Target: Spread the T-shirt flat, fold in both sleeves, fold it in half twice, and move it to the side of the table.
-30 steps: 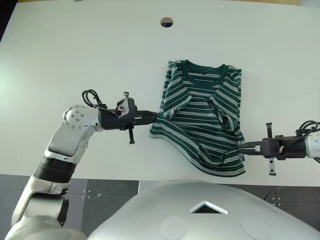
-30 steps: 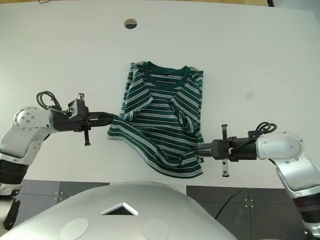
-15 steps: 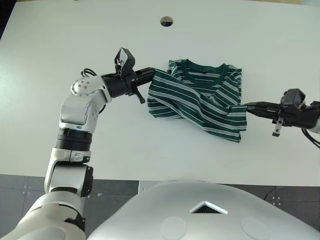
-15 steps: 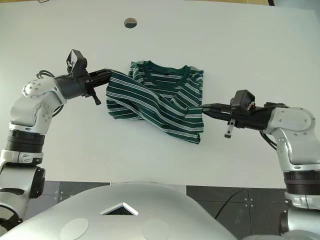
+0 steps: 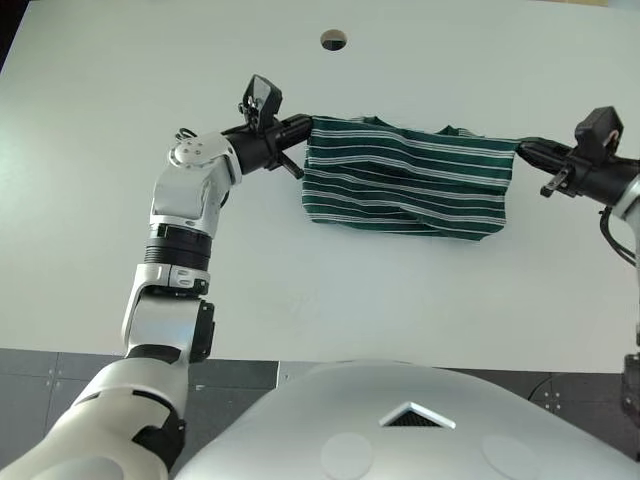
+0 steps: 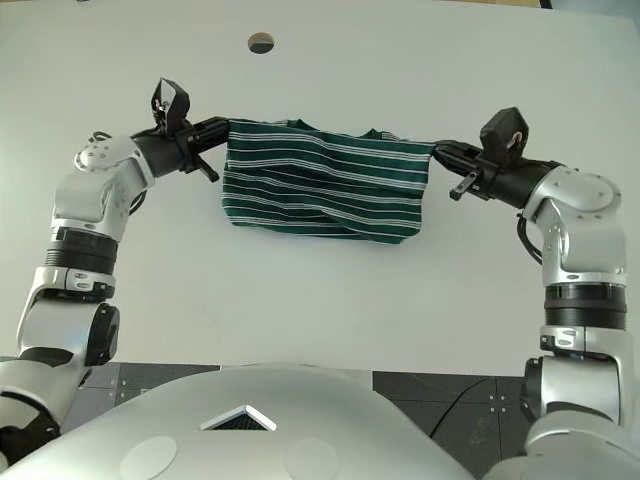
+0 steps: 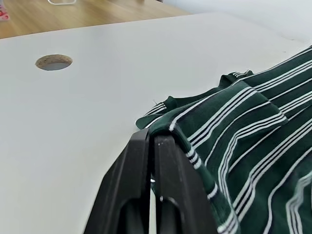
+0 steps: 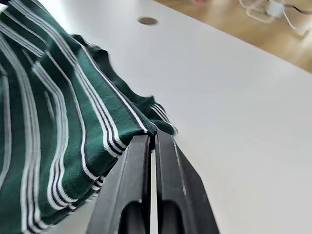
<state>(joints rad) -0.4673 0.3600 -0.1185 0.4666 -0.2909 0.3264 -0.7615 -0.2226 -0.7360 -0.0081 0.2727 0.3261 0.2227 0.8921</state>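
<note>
The green T-shirt [image 5: 405, 180] with white stripes is folded over on itself and stretched between my two grippers over the white table [image 5: 300, 300]. My left gripper [image 5: 303, 126] is shut on the T-shirt's left upper corner [image 7: 165, 127]. My right gripper [image 5: 522, 148] is shut on its right upper corner [image 8: 141, 127]. The held edge lies over the collar end at the far side. The lower fold of the cloth rests on the table and sags a little on the right.
A round cable hole [image 5: 333, 41] sits in the table behind the T-shirt. Bare tabletop stretches to the left, right and front of the cloth. A wooden floor [image 7: 73, 14] lies beyond the far edge.
Both grippers have carried the T-shirt's near hem up and away from me, over the body to the collar end. The cloth went from a crumpled diagonal to a folded band.
</note>
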